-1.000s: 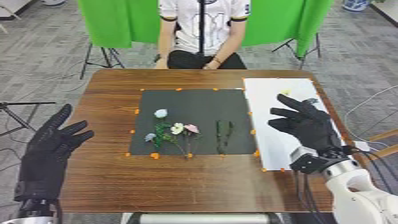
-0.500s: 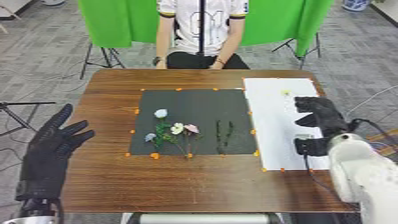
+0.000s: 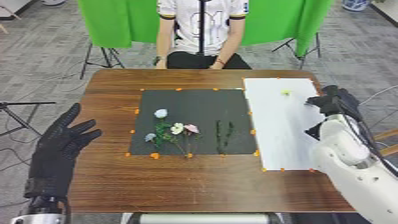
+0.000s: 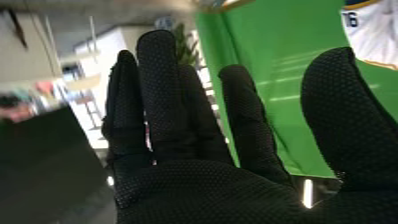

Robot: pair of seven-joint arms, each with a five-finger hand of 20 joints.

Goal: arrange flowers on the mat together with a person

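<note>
Brown table [image 3: 133, 185], green cloth [image 3: 115, 25] behind, tripods [image 3: 105, 56], dark mat [image 3: 200, 106]

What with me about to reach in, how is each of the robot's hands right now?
Left hand: open, holding nothing.
Right hand: open, fingers straight, holding nothing.

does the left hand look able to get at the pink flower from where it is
Probably yes: the left hand is open, left of the dark mat, with nothing tall between. The white flower lies close beside the pink flower, on that hand's side, so it might get nudged.
</note>
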